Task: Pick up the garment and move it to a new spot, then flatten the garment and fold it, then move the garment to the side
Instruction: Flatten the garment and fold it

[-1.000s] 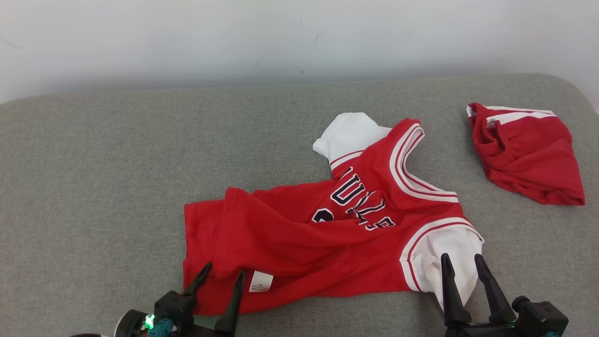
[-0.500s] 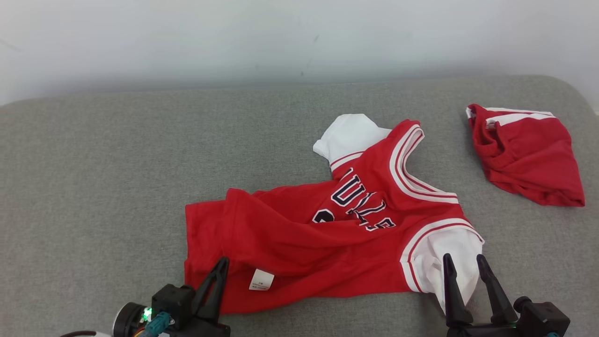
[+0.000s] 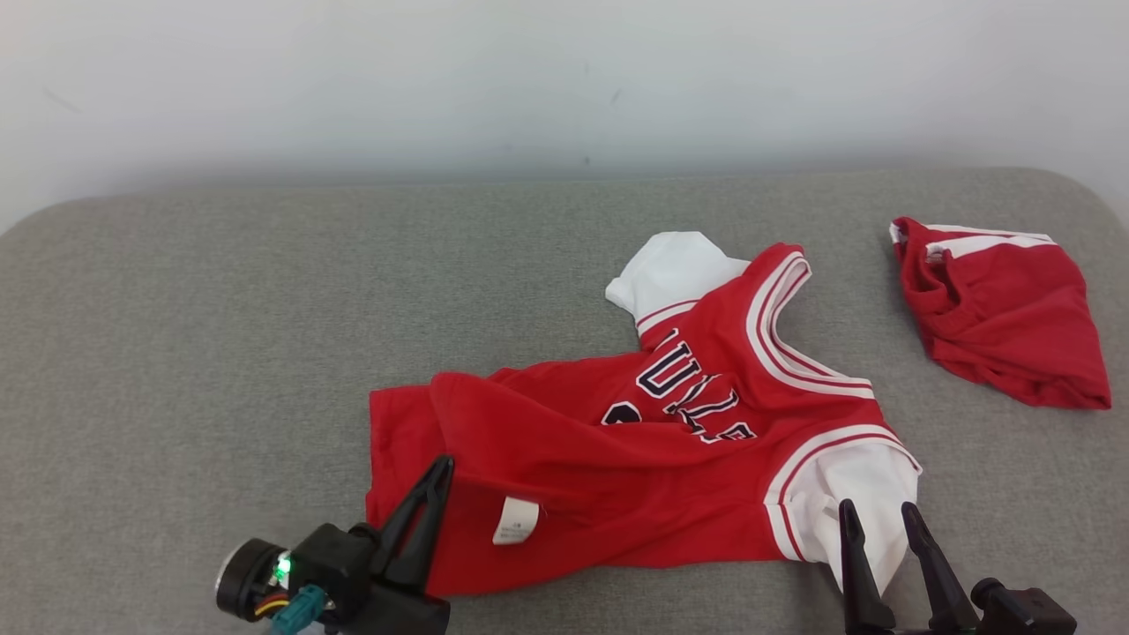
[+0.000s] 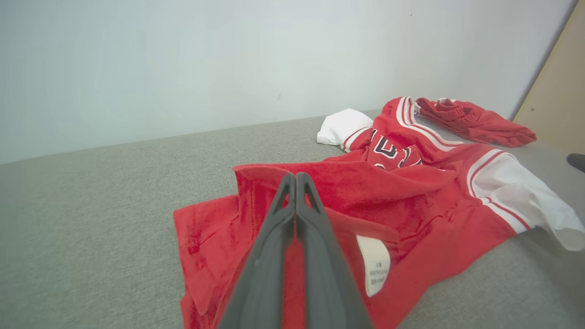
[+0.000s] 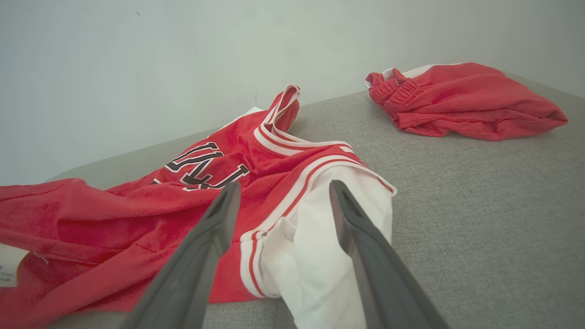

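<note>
1. Two grippers sit at your near edge of the grey cushion (image 3: 220, 335), and the garment, a red jersey (image 3: 564, 450), lies spread and rumpled between them, its neck toward the right.
2. Your left gripper (image 3: 438, 467) has changed most: a second ago its fingers stood apart over the jersey's lower left hem, and now they are pressed together with no gap.
3. From the left wrist view, the left gripper's tips (image 4: 295, 176) lie against a raised fold of red cloth. You cannot tell whether any cloth is caught between them.
4. Just right of those fingers, the white label (image 3: 516, 520) lies on the hem.
5. Your right gripper (image 3: 877, 507) is as it was: fingers parted moderately and poised over the near white sleeve (image 3: 860, 476).
6. In the right wrist view, the right gripper (image 5: 284, 185) frames that sleeve's red-and-white trim, with neither finger clearly touching the cloth.
7. Nearly everything in the head view now sits a little lower and further right than before. That is the camera moving; the jersey keeps its place on the cushion, but its cloth by the left gripper has shifted.
8. Well apart at the far right, the red shorts (image 3: 1005, 326) lie bunched and unchanged.
</note>
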